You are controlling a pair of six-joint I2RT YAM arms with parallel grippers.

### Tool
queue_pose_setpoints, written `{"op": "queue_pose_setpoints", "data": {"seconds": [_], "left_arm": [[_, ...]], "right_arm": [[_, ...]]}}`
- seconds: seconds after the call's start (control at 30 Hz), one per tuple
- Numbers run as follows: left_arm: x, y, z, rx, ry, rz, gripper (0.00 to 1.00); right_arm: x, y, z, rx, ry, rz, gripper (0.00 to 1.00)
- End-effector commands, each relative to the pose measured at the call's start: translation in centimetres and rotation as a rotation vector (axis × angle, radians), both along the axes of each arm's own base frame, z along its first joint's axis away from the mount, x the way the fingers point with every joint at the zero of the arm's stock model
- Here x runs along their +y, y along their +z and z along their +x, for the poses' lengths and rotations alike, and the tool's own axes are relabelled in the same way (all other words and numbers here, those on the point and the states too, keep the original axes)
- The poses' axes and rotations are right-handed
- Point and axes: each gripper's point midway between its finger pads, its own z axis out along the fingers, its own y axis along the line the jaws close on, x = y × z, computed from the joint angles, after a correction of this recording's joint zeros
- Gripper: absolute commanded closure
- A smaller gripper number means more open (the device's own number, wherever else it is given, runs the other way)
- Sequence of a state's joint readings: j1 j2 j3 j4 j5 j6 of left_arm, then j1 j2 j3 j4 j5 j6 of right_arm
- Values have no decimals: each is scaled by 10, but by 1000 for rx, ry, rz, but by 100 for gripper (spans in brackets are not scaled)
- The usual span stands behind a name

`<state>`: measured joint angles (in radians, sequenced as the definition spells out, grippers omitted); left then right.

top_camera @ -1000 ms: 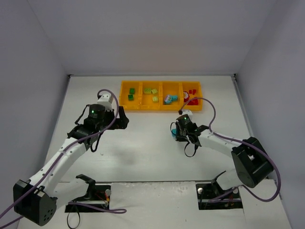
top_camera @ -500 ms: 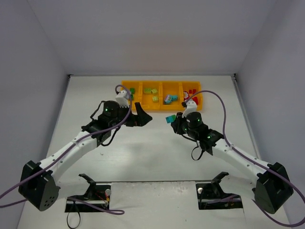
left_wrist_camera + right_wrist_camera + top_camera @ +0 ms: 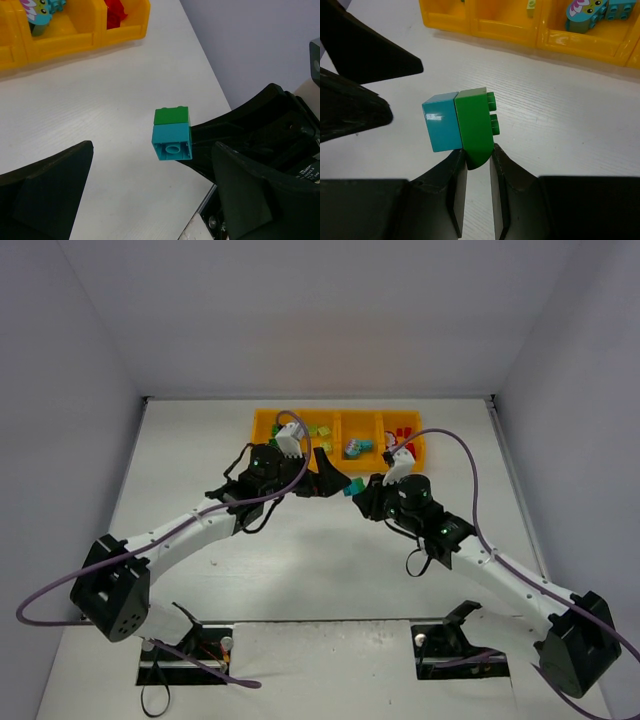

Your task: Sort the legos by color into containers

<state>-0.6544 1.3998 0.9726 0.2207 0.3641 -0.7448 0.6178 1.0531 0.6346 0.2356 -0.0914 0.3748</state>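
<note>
A dark green lego (image 3: 475, 125) with a teal lego (image 3: 441, 122) stuck to its side hangs above the table, and my right gripper (image 3: 478, 152) is shut on the green one's lower end. In the left wrist view the pair, teal lego (image 3: 171, 140) under green lego (image 3: 171, 115), sits just ahead of my open left gripper (image 3: 152, 150), between its wide fingers and touching neither. From above, the pair (image 3: 352, 488) lies between the left gripper (image 3: 333, 476) and right gripper (image 3: 364, 494), in front of the containers (image 3: 340, 412).
The orange-yellow tray (image 3: 510, 32) holds teal pieces (image 3: 358, 448), red pieces (image 3: 403, 433) and lime pieces (image 3: 322, 430); its left end is partly hidden by my left arm. Grey walls enclose the white table on three sides. Purple cables loop over both arms.
The left arm swung inward toward the table's middle. The right gripper carried the joined bricks up and left; the open left gripper came right until its fingers flank them.
</note>
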Motion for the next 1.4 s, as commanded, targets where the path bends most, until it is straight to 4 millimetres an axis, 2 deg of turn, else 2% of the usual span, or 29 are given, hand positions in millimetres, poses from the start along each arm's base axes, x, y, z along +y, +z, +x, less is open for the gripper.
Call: {"op": "queue_pose_setpoints", "data": {"seconds": [0.0, 0.23, 0.47, 0.5, 0.73, 0.93, 1.07, 1.27, 1.37], "left_arm": [[-20, 54, 4, -123, -50, -142, 3], [-32, 54, -3, -147, -106, -145, 11], [-35, 44, -4, -140, -130, -128, 29], [-36, 43, -4, -138, -132, -129, 37], [-39, 36, -3, -103, -138, -122, 53], [-43, 35, -8, -70, -167, -139, 83], [-44, 34, -11, -55, -183, -146, 100], [-38, 38, -20, -51, -207, -128, 100], [-32, 33, -27, -36, -209, -110, 100]], "right_arm": [[16, 38, 2, -97, 46, 105, 100], [21, 34, 0, -78, 68, 116, 100], [26, 34, 0, -74, 87, 131, 100], [26, 33, 0, -72, 89, 128, 100], [27, 32, 1, -70, 88, 129, 100], [25, 28, 0, -68, 84, 121, 100], [23, 24, 1, -67, 75, 110, 100], [9, 14, 6, -80, 13, 65, 100], [4, 15, 11, -100, -14, 46, 100]]}}
